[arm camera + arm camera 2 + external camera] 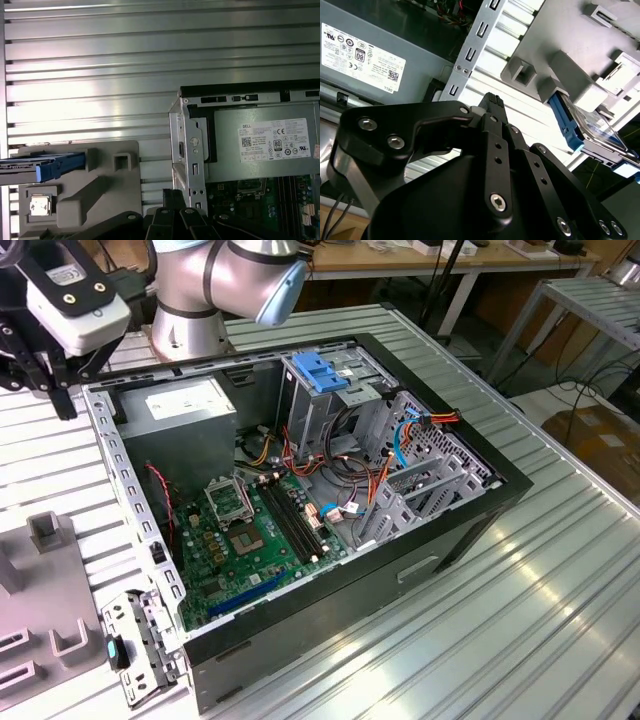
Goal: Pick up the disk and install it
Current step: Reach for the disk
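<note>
The hand (492,100) hung closed and gripping nothing, over the ribbed metal desk (520,620) just outside the corner of the open computer case (455,530); in the exterior view it sat at the exterior view's left, beside the case wall nearest the grey power supply box (185,405) with its white sticker. The disk (45,167) stood on edge in a grey plastic holder (110,185) on the desk, apart from the hand and outside the case; in both wrist views a blue rail ran along its long side, and the second wrist view showed its silver face tilted up between the holder's blocks. The case lay on its side with the green motherboard (250,540) exposed; a metal drive cage (325,415) rose at the far end, topped by a blue latch piece (318,370); loose red, orange and blue cables (385,455) ran between the cage and the board.
</note>
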`<action>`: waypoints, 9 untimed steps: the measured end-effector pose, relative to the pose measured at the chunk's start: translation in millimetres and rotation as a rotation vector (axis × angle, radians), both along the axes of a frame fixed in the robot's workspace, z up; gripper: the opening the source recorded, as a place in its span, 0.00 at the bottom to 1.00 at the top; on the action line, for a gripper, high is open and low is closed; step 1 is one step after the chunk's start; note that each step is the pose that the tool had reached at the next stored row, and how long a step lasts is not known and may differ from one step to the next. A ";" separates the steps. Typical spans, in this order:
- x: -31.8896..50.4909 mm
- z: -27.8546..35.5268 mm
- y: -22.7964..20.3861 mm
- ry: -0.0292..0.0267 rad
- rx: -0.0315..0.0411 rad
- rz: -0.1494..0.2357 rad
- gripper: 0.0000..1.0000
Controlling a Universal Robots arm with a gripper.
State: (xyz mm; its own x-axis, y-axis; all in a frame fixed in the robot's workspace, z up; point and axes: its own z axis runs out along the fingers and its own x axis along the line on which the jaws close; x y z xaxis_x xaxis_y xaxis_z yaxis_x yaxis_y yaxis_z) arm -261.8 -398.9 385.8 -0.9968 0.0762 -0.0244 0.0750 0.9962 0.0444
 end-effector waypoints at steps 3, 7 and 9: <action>-8.3 -0.4 0.0 0.0000 0.0000 0.000 0.11; -17.8 -0.7 4.9 0.0000 0.0000 0.000 0.11; -20.9 -0.7 7.8 0.0000 0.0000 0.000 0.11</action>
State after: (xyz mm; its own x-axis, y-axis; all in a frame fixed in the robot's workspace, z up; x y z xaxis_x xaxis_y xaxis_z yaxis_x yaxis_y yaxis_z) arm -282.7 -391.1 385.1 -0.9968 0.0764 -0.0244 0.0752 0.9962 0.0444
